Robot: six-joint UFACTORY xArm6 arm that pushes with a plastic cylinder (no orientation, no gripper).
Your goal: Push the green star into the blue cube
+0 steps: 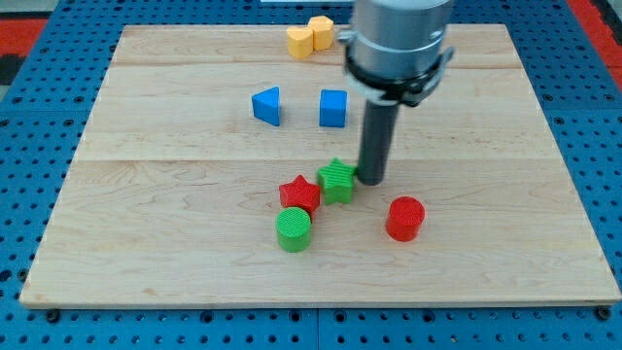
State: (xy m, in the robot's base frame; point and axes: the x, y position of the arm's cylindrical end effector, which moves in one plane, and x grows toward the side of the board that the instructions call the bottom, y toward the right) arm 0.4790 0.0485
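The green star [336, 181] lies near the middle of the wooden board, touching the red star [300, 193] on its lower left. The blue cube [333, 108] sits above it toward the view's top, well apart from it. My tip [372, 181] rests on the board just to the right of the green star, at or nearly touching its right edge. The rod rises from there to the arm's dark collar at the view's top.
A blue triangular block [267, 105] lies left of the blue cube. A green cylinder [293, 229] sits below the red star. A red cylinder [404, 218] lies lower right of my tip. Two yellow blocks [310, 37] sit at the board's top edge.
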